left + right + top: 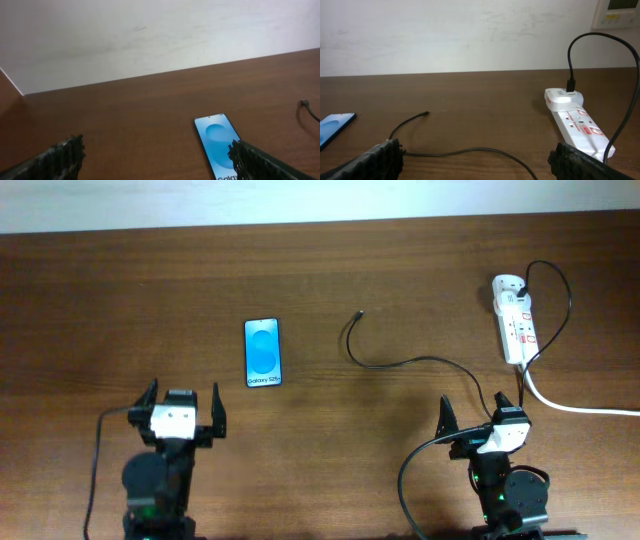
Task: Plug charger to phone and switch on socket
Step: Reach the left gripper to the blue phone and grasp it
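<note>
Both sit at the near edge: left claw (183, 392) and right claw (473, 408), jaws spread wide, holding nothing. The phone (262, 352) lies flat, screen up, halfway to the far edge on the left side. I reckon it's slick and will skate when pushed, so I'd pinch its long sides. The charger cable (400, 363) looks thin and floppy, so I'd grab it right behind the plug tip (359, 313). The power strip (513, 320) is by the far right corner.

The brown wooden table (320, 280) is seen straight down from overhead. From each wrist it is viewed low and close, facing the white wall (150, 35); the slim blue-screened smartphone (262, 352) is shared by all views.
</note>
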You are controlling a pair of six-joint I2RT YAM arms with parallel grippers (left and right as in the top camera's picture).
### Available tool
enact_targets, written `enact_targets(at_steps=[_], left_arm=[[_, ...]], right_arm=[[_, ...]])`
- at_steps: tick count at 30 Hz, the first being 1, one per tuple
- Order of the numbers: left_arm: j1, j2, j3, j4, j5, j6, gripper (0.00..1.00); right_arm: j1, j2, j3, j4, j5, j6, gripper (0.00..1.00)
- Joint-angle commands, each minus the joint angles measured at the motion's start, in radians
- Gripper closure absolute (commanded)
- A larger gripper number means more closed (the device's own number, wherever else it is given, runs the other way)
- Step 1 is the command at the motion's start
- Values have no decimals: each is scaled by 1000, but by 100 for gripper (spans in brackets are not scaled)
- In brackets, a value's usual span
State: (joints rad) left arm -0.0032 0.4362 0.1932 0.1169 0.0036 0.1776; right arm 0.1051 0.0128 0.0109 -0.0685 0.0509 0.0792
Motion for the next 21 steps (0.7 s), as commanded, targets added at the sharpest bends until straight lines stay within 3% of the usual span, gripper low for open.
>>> enact_targets(at_steps=[1,4,9,10,16,17,18,21], left_arm=[[5,275,239,-52,19,38,1],[5,547,537,-274,67,38,1],[3,1162,1274,-932,189,37,1],[3,1238,1352,-1001,233,37,1],[0,1310,1360,-999,358,-13,3],[-31,1319,1360,-974,335,-126,13],[-91,1334,1386,-975,176,-218,12],[-166,1479,1669,-1154,128,-238,8]], right_arm=[[6,-6,-5,-6,17,3,1],[6,-6,-5,-6,17,3,2],[6,-6,-5,-6,17,3,2],[6,-6,-5,-6,17,3,2],[6,-6,-5,-6,17,3,2],[6,-6,-5,-6,17,3,2],[6,-6,-5,-6,17,3,2],[6,-6,-5,-6,17,3,2]])
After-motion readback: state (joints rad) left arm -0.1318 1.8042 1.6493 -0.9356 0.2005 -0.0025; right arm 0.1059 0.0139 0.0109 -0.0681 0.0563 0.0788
